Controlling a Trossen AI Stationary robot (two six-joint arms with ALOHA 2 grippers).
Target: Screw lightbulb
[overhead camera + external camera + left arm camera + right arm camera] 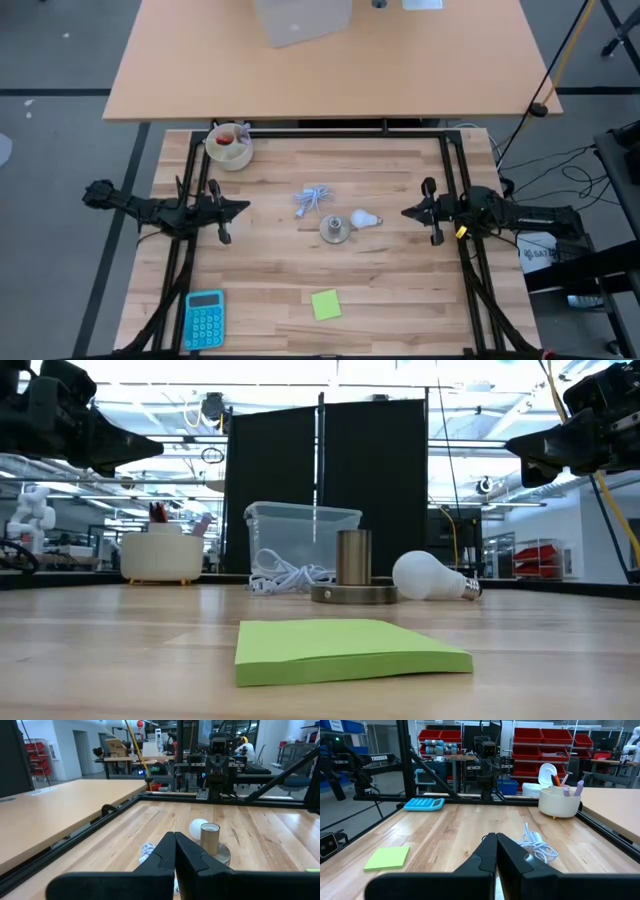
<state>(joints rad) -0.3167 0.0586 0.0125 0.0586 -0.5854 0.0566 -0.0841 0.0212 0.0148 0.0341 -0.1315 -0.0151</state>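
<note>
We record the wooden counter framed by a black rail along its left, far and right edges. The left pincer hovers above the left side of the counter, its arm reaching in level from the left rail; the left wrist view shows its 2 fingers pressed together, tips meeting. Bare wood lies between it and the central group.

Far-left corner: a cream cup holding pens, just inside the rail. Near-left edge: a blue calculator. Near edge, toward the middle: a green sticky-note pad, lying flat, well apart from everything else.

Centre: a coiled white cable on the far-left side of the socket base, a round metal disc with an upright cylinder. The lightbulb lies on its side on the counter just beside the socket, on its right, globe toward the socket and screw base pointing away to the right. The low view shows it resting on the wood, not in the socket.

The right pincer hovers at the right side, arm level from the right rail, fingers pressed together with nothing between them. Open wood separates it from the lightbulb.
</note>
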